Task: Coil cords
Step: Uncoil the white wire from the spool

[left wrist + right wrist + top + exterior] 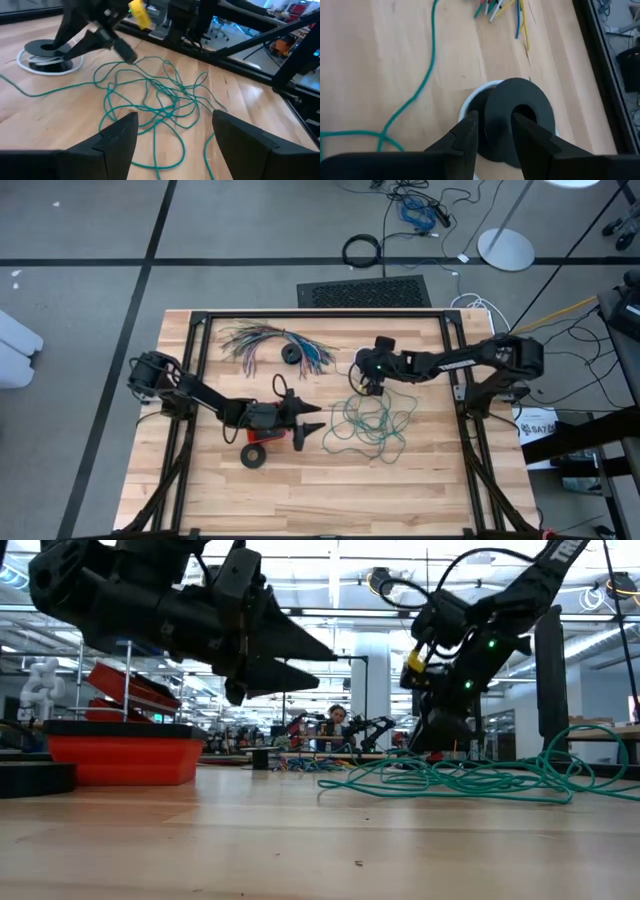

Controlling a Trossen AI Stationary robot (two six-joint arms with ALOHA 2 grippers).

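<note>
Toward the far right of the wooden worktop point(200, 490), the right end effector point(492, 131) is part open at the black round piece point(520, 117) of the thin white cord point(470, 102). Nearer, the loose teal-green wire tangle point(370, 423) is faced by the released left end effector point(172, 131).
</note>
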